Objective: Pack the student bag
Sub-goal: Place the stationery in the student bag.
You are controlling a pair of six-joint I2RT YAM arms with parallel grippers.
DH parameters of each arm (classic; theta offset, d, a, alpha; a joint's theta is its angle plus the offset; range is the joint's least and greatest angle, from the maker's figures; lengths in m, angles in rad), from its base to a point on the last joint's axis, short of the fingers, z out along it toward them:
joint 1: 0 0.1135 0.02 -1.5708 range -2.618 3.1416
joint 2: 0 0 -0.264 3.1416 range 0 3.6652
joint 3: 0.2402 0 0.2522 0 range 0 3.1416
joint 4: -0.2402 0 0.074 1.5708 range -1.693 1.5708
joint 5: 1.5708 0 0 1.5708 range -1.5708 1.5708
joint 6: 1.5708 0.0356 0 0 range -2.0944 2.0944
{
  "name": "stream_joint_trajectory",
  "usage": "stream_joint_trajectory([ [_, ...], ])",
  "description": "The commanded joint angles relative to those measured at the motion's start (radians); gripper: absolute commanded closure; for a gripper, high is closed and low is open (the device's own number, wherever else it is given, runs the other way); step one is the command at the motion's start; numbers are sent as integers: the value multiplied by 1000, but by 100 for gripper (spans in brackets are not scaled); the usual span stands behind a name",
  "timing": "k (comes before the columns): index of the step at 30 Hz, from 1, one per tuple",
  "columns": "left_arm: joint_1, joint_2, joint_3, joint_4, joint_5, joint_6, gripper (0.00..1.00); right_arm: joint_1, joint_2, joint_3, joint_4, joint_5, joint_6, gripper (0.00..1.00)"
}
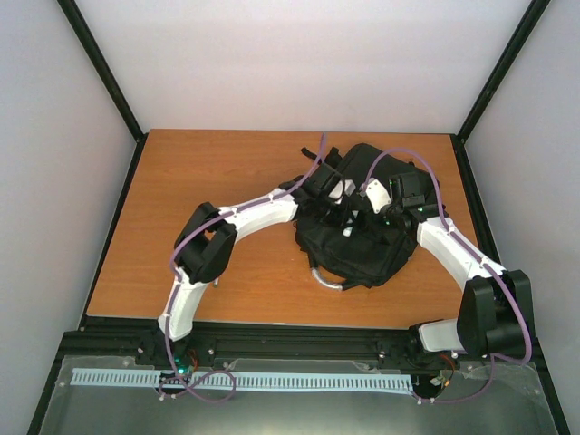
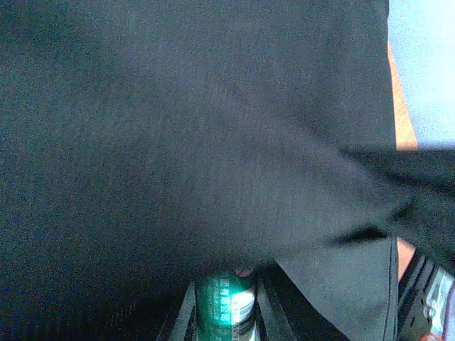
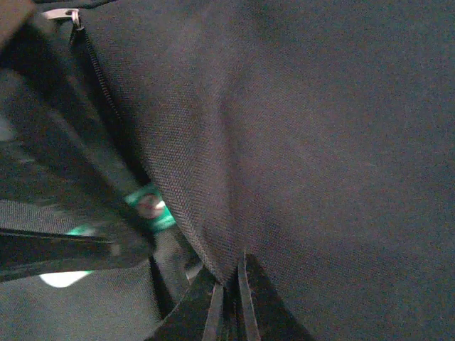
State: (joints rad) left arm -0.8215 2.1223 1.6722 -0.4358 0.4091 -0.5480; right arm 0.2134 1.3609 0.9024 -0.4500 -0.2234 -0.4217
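A black fabric student bag [image 1: 358, 249] lies slumped right of centre on a wooden table [image 1: 208, 172], with both arms reaching into its upper part. It looks soft and floppy, probably light, and likely to fold wherever it is lifted. The firmest holds are probably the zip [image 3: 98, 82] edge or the grey handle loop [image 1: 326, 277] on its near side. The right gripper [image 3: 229, 307] is clenched on a fold of the bag's cloth, tenting it up. The left gripper [image 2: 226, 325] grasps a green object [image 2: 226, 298] beneath a black flap. Loose cloth sagging over the opening appears to block the object's way in.
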Motion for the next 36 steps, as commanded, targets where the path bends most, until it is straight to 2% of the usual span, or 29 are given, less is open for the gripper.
stream_joint_trajectory([
  [1, -7, 91, 163, -41, -18, 16, 99, 3, -27, 17, -3, -56, 6, 97],
  [6, -6, 166, 259, -124, -63, -3, 98, 3, -25, 18, -3, -55, 6, 97],
  [10, -8, 140, 240, -146, -87, -13, 76, 2, -24, 16, -3, -53, 2, 97],
  [15, -18, 9, 140, -141, -143, -13, 52, 3, -14, 19, -5, -55, 1, 97],
  [19, -26, -115, 9, -100, -175, -41, 46, 2, -13, 20, -6, -56, 1, 97],
  [21, -34, -170, -74, -62, -179, -62, 48, 3, -16, 20, -5, -56, 0, 97],
  [23, -52, -214, -173, 15, -178, -81, 56, 3, -17, 19, -6, -56, 0, 97],
  [29, -103, -222, -288, 147, -135, -124, 91, 3, -13, 20, -8, -58, 1, 97],
  [32, -112, -184, -275, 166, -131, -144, 99, 2, -18, 20, -8, -58, 0, 97],
  [36, -112, -130, -232, 158, -165, -143, 99, 3, -21, 20, -9, -56, 0, 97],
])
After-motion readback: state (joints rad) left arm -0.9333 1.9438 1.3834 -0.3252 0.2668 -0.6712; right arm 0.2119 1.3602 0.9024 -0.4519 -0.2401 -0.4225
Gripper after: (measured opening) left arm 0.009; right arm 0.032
